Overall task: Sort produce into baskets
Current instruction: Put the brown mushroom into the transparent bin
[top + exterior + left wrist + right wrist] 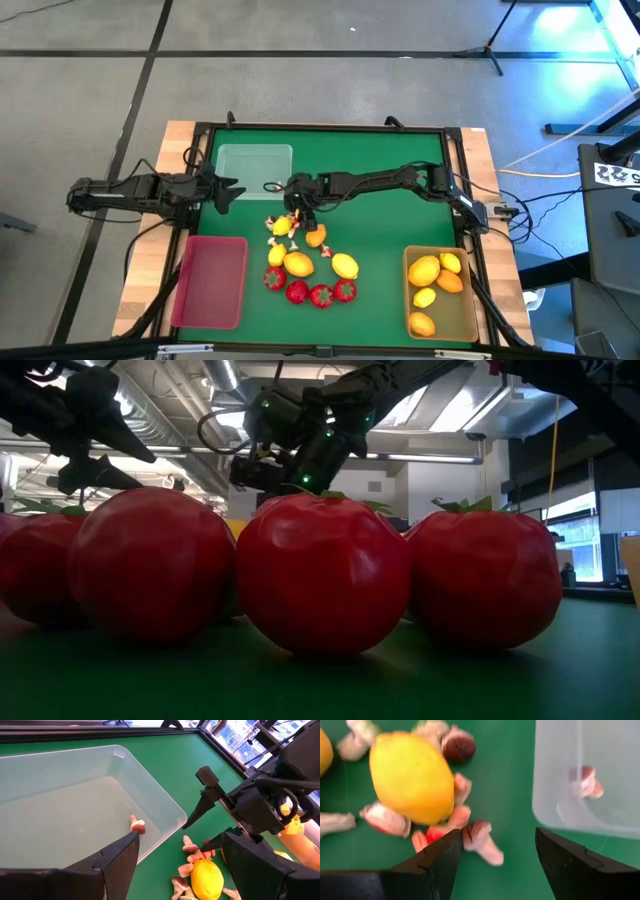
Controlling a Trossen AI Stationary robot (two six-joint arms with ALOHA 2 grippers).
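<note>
The right tool (296, 212), fingers apart, is held over white-and-red bits (470, 832) beside the clear tray (254, 168); the left tool (226, 192), apparently apart, waits nearby.

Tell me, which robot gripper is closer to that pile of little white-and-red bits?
The right. The right gripper, open, hangs just above the white-and-red bits, beside the clear tray. The left gripper, open too, waits farther off at the tray's other side.

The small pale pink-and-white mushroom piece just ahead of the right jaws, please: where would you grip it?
Probably across the narrow stem of the small pale pink-and-white mushroom piece, coming straight down: it lies flat on the green mat, beside the yellow lemon, with the right gripper open above.
</note>
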